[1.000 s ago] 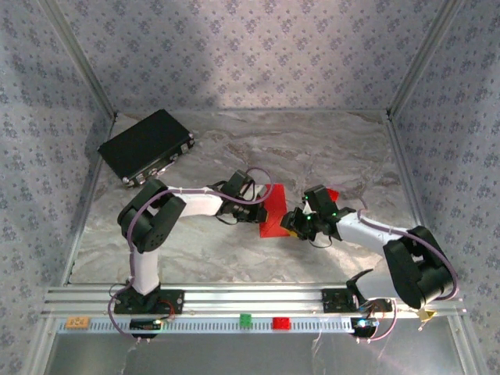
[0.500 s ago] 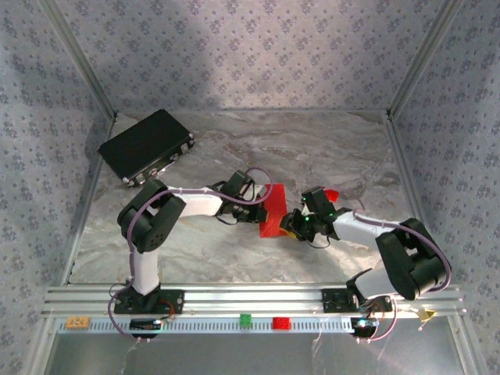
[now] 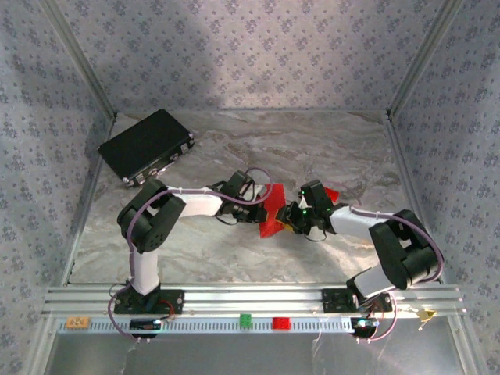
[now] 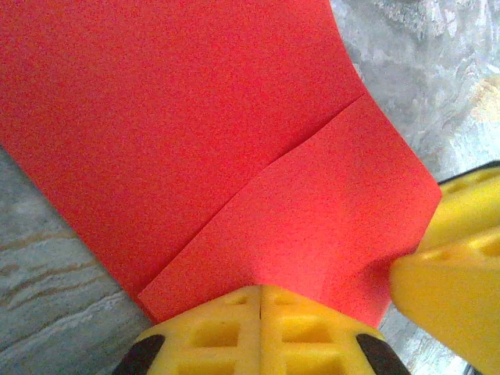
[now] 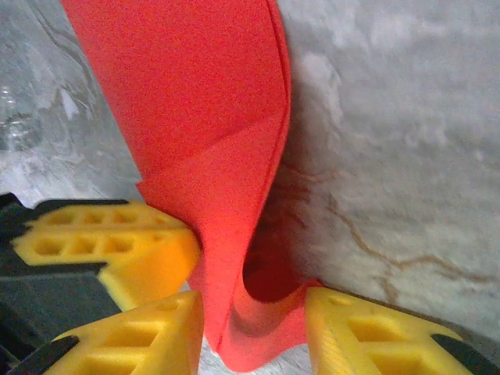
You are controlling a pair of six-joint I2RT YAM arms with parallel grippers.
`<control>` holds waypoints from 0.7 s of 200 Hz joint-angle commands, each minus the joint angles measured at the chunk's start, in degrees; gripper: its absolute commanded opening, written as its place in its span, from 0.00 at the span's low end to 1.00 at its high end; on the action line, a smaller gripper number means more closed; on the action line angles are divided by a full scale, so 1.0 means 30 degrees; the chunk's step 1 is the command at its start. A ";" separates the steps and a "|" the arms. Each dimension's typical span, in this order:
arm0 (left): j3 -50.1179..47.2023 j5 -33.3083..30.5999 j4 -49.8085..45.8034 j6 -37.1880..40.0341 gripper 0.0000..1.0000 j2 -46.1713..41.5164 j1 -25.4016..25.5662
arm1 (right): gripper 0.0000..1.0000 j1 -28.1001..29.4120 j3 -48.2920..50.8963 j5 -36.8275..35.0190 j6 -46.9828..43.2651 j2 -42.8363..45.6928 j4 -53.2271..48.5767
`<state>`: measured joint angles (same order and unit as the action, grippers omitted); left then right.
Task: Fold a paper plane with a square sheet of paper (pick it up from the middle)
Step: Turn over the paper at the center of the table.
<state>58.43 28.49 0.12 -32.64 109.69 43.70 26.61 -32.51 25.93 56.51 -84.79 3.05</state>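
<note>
Your left gripper (image 4: 260,303) is pinching the square sheet of paper (image 3: 273,212) mid-way across the table (image 3: 258,148), fingers pressed together; your right gripper (image 5: 254,308) is sitting spread around its curled fold.

The sheet of paper (image 4: 195,117) is plain bright red, the fingers (image 4: 226,316) at it yellow, the table (image 3: 234,254) under it marbled grey.
</note>
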 commanded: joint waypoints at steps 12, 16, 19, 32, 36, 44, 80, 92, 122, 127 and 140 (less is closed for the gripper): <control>-0.0549 -0.0351 -0.1007 -0.0029 0.00 -0.0220 -0.0034 | 0.42 -0.0389 -0.0951 0.0767 -0.0757 -0.0775 0.0336; -0.0549 -0.0350 -0.1007 -0.0046 0.00 -0.0221 -0.0029 | 0.42 -0.0443 -0.0997 0.0810 -0.0788 -0.0893 0.0332; -0.0541 -0.0337 -0.1007 -0.0032 0.00 -0.0208 -0.0024 | 0.42 -0.0474 -0.1024 0.0832 -0.0790 -0.0960 0.0368; -0.0523 -0.0326 -0.1007 -0.0039 0.00 -0.0206 -0.0034 | 0.42 -0.0570 -0.1086 0.0884 -0.0822 -0.1139 0.0551; -0.0523 -0.0334 -0.1000 -0.0046 0.00 -0.0209 -0.0025 | 0.42 -0.0601 -0.1086 0.0921 -0.0869 -0.1171 0.0590; -0.0527 -0.0348 -0.1011 -0.0046 0.00 -0.0242 -0.0036 | 0.42 -0.0688 -0.1165 0.0972 -0.0962 -0.1233 0.0595; -0.0501 -0.0327 -0.1170 0.0089 0.00 -0.0206 -0.0063 | 0.41 -0.1215 -0.1288 0.1481 -0.1148 -0.1598 0.0852; -0.0523 -0.0301 -0.1183 0.0115 0.00 -0.0227 -0.0062 | 0.40 -0.1338 -0.1326 0.1637 -0.1145 -0.1790 0.0986; -0.0474 -0.0246 -0.1124 0.0051 0.00 -0.0235 -0.0065 | 0.36 -0.1450 -0.1201 0.2032 -0.0996 -0.2269 0.1669; -0.0478 -0.0232 -0.1126 0.0044 0.00 -0.0235 -0.0051 | 0.35 -0.1458 -0.1177 0.2101 -0.0995 -0.2307 0.1782; -0.0435 -0.0242 -0.1126 0.0042 0.00 -0.0235 -0.0076 | 0.34 -0.1485 -0.1110 0.2126 -0.1025 -0.2420 0.1941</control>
<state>58.28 28.51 0.10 -32.64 109.56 43.70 22.46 -35.20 30.65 54.35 -90.85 6.98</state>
